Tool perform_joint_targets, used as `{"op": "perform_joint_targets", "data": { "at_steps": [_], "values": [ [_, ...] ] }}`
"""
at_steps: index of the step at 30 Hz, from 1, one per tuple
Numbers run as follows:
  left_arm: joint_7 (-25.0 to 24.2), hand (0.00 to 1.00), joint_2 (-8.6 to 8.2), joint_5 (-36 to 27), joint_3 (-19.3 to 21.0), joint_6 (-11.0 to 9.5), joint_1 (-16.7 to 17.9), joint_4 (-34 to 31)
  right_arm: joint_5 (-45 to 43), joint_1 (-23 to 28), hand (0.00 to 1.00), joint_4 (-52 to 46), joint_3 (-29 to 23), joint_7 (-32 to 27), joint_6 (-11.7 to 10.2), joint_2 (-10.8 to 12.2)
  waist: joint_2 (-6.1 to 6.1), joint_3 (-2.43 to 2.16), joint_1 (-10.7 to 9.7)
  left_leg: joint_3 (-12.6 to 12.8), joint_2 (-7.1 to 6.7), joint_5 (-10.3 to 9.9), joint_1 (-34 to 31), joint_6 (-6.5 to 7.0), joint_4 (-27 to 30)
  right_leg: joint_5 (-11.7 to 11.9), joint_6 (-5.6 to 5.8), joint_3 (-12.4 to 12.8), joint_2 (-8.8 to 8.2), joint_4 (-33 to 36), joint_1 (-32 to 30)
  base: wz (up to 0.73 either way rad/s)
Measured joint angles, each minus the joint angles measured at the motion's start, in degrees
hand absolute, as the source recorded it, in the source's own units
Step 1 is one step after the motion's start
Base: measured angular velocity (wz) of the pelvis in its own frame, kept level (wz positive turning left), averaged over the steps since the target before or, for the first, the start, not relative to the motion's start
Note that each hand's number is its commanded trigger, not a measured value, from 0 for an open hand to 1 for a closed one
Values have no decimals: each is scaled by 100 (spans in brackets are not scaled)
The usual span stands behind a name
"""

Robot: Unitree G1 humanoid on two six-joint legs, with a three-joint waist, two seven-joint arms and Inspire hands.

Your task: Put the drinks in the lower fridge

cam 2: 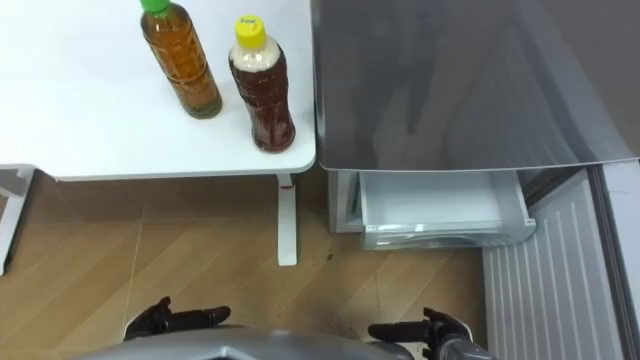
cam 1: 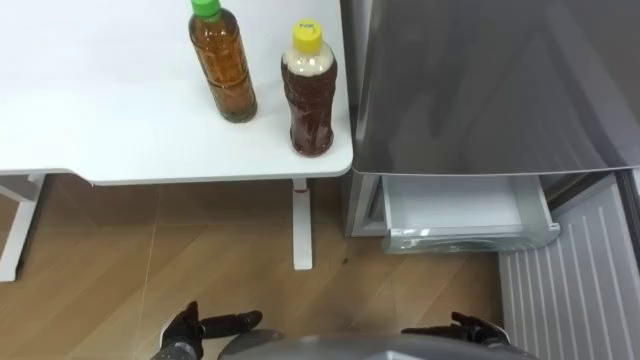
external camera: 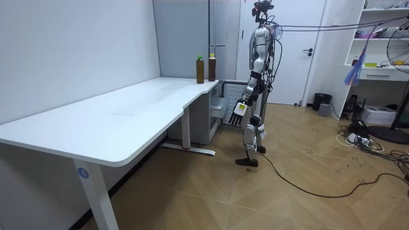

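Two drink bottles stand upright on the white table (cam 1: 120, 130) near its right corner. One has a green cap (cam 1: 222, 62) and holds amber liquid; the other has a yellow cap (cam 1: 310, 92) and holds darker brown liquid. Both also show in the room view, green cap (external camera: 200, 69) and yellow cap (external camera: 211, 67). My left hand (cam 1: 200, 326) and right hand (cam 1: 465, 327) hang low by my body, fingers relaxed and empty, far below the bottles. The grey fridge (cam 1: 490, 80) stands right of the table, its lower clear drawer (cam 1: 460, 210) pulled out.
The lower fridge door (cam 1: 570, 280), ribbed inside, is swung open at the right. A white table leg (cam 1: 302, 225) stands in front of me, just left of the fridge. I stand on wood floor at the table's end, facing the fridge. Shelves and a fan (external camera: 399, 57) are behind me.
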Motion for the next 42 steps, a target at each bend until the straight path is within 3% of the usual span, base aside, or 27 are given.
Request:
{"op": "perform_joint_targets", "data": {
  "at_steps": [4, 9, 10, 22, 28, 29, 31, 36, 42],
  "values": [
    [-1, 0, -1, 8, -9, -19, -1, -14, -4, 15, 0, 3, 17, -8, -57, 1, -22, 17, 21, 22, 17, 1, 33, -2, -46, 2, 1, 87, 22, -5, -2, -7],
    [-1, 0, -6, 14, -25, -59, 7, -29, 13, 59, 0, 60, 30, -28, -169, 1, -43, -11, 95, 56, 31, 8, 76, -14, -95, 5, -5, 125, 39, -14, -14, -5],
    [0, 0, -5, 15, -24, -71, 9, -29, 13, 58, 0, 59, 28, -26, -177, 1, -51, -35, 100, 49, 30, 8, 72, -15, -94, 6, -5, 115, 40, -16, -17, 0],
    [309, 0, -9, -28, -43, -255, 85, -28, 45, 76, 0, 107, 20, -27, -302, 5, -49, -42, 115, 64, 30, 7, 90, -16, -131, 6, -5, 113, 39, -22, -22, 0],
    [549, 0, -35, -650, -21, -295, 207, -4, 31, 114, 0, 95, 8, -35, -365, 4, -40, 0, 110, 60, 30, 6, 83, -17, -109, 6, -5, 107, 39, -22, -4, 0],
    [606, 0, -37, -774, -19, -290, 223, 18, 47, 114, 0, 89, 8, -45, -362, 4, 12, -23, 112, 56, 31, 4, 71, -19, -99, 6, -5, 105, 39, -21, -5, 0],
    [707, 0, -41, -922, -2, -280, 256, 18, 60, 119, 0, 88, 4, -70, -356, 4, 11, -20, 111, 56, 31, 2, 67, -20, -96, 6, -5, 105, 39, -20, 0, 0],
    [1062, 0, -67, -1385, 295, -215, 401, 11, 158, 142, 0, 108, -104, -94, -292, 5, 28, -21, 124, 58, 31, 0, 104, -20, -97, 6, -5, 103, 36, -18, 24, 0],
    [1690, 0, -112, -2751, 969, -232, 441, -57, 347, 178, 0, 111, -149, -134, -255, 4, 35, -5, 134, 40, 30, -3, 175, -24, -89, 5, -4, 89, 36, -20, 97, 0]
  ]
}}
